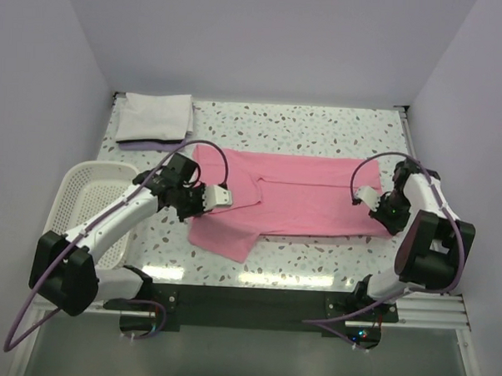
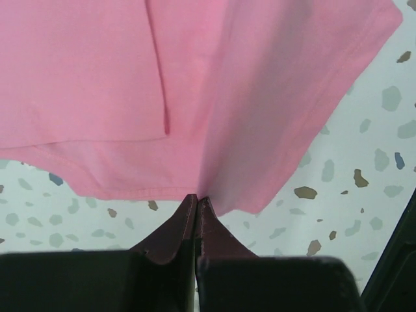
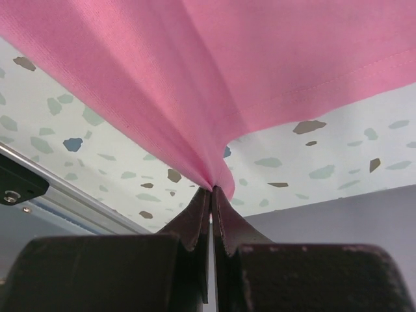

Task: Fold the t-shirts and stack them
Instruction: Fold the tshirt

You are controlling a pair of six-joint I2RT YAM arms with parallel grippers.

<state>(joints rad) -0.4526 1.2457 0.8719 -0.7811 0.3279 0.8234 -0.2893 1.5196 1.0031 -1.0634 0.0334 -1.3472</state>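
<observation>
The pink t-shirt [image 1: 292, 194] lies spread across the middle of the speckled table, with a sleeve [image 1: 228, 233] hanging toward the near edge. My left gripper [image 1: 211, 196] is shut on the shirt's left edge; in the left wrist view the gripper [image 2: 197, 198] pinches the pink hem [image 2: 130, 193]. My right gripper [image 1: 369, 198] is shut on the shirt's right edge; in the right wrist view the gripper [image 3: 212, 188] pinches gathered pink cloth [image 3: 195, 97] lifted off the table. The white t-shirt [image 1: 156, 117], a folded rectangle, lies at the far left corner.
A white mesh basket [image 1: 87, 210] stands at the table's left edge, under my left arm. Pale walls close in the table at back and sides. A metal rail [image 1: 429, 308] runs along the near edge.
</observation>
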